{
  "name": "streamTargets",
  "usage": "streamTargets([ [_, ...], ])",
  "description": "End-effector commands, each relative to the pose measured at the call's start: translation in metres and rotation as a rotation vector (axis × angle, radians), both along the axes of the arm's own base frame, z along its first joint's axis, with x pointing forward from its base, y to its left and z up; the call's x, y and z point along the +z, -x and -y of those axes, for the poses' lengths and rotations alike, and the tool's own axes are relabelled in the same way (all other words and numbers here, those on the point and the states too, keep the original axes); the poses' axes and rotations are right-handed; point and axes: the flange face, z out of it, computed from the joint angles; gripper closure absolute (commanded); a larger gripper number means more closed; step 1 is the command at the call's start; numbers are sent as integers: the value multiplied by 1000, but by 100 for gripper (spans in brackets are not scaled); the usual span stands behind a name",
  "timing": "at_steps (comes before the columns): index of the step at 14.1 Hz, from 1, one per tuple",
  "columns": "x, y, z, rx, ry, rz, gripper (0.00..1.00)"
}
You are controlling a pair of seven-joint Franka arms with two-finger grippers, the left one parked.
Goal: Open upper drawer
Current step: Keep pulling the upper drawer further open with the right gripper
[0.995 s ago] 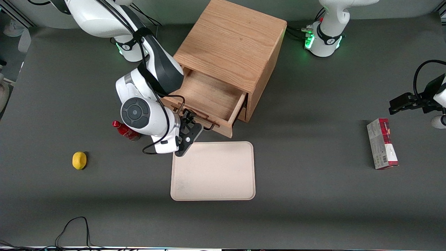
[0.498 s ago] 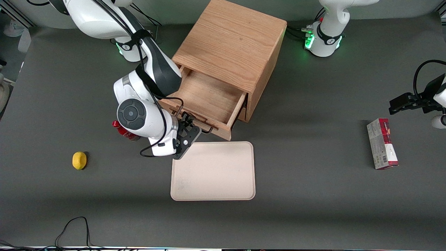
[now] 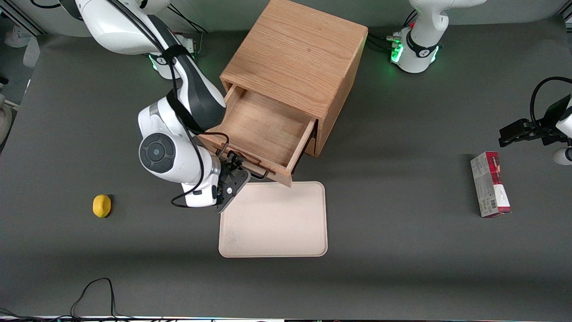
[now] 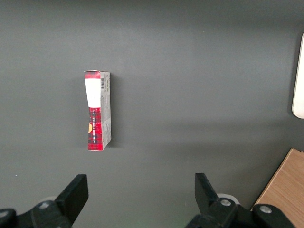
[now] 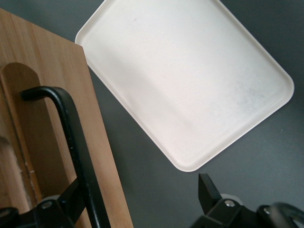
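now pulled well out of the wooden cabinet (image 3: 298, 62): upper drawer (image 3: 263, 127), front edge at tray's (image 3: 273, 220) twelve o'clock. gripper (image 3: 233, 166) at its black handle (image 5: 76, 142), jaws spread wide, gripping nothing visibly.

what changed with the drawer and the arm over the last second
The gripper, at the black handle, moved nearer the front camera, and the upper drawer slid farther out of the cabinet; its front corner now reaches the tray. The arm now hides the red bottle. Lemon, tray and red box stayed put.
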Motion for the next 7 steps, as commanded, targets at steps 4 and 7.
streamTargets([
  [4, -3, -16, 10, -16, -36, 21, 0],
  [7, -1, -18, 10, -17, -40, 35, 0],
])
